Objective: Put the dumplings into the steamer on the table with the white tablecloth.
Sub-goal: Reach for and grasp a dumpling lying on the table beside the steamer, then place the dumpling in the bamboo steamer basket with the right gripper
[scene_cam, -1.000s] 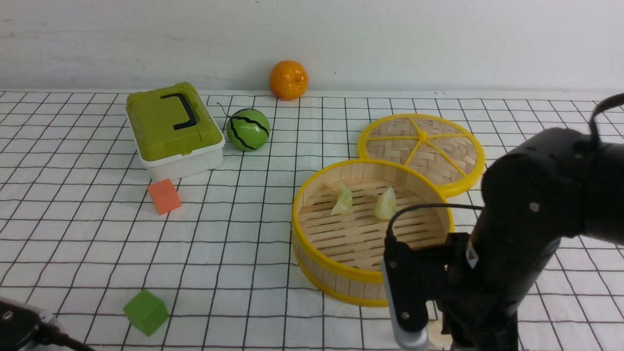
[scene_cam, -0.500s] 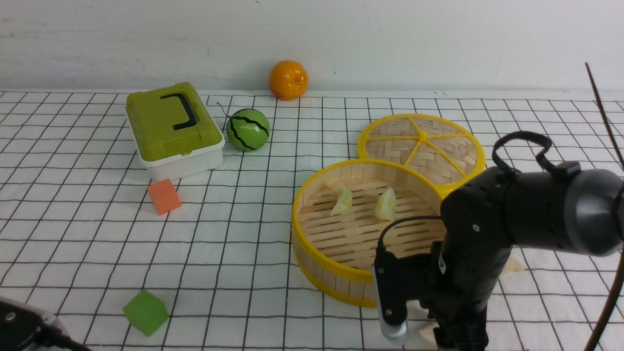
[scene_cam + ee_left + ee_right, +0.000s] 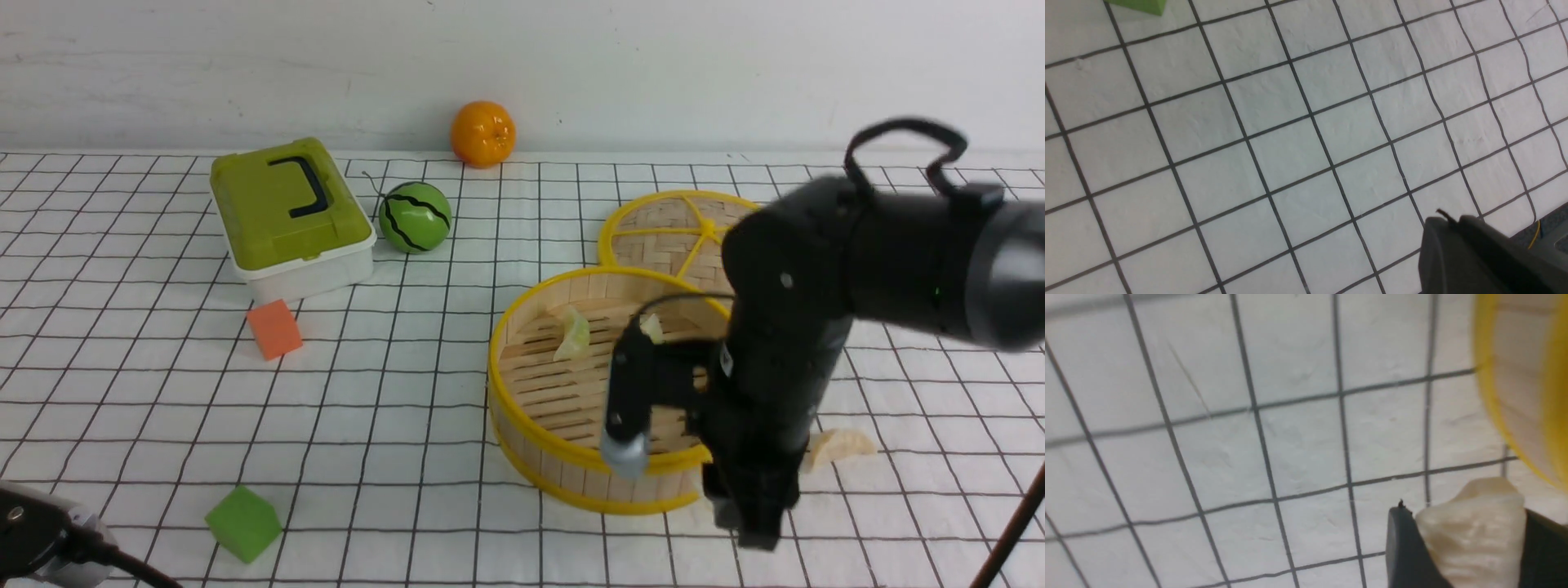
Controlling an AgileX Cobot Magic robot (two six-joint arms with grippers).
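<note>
Clearly, the right gripper (image 3: 1468,555) pinched a cream dumpling (image 3: 1472,526) just beside the steamer (image 3: 1515,396); the left gripper (image 3: 1451,230) sat pressed together above the tablecloth (image 3: 1290,155).

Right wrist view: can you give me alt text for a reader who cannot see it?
A cream-white dumpling is pinched between the two dark fingers of the right claw, with the white tablecloth and its black grid behind. The steamer, wooden wall with yellow rims, shows blurred close beside it.
</note>
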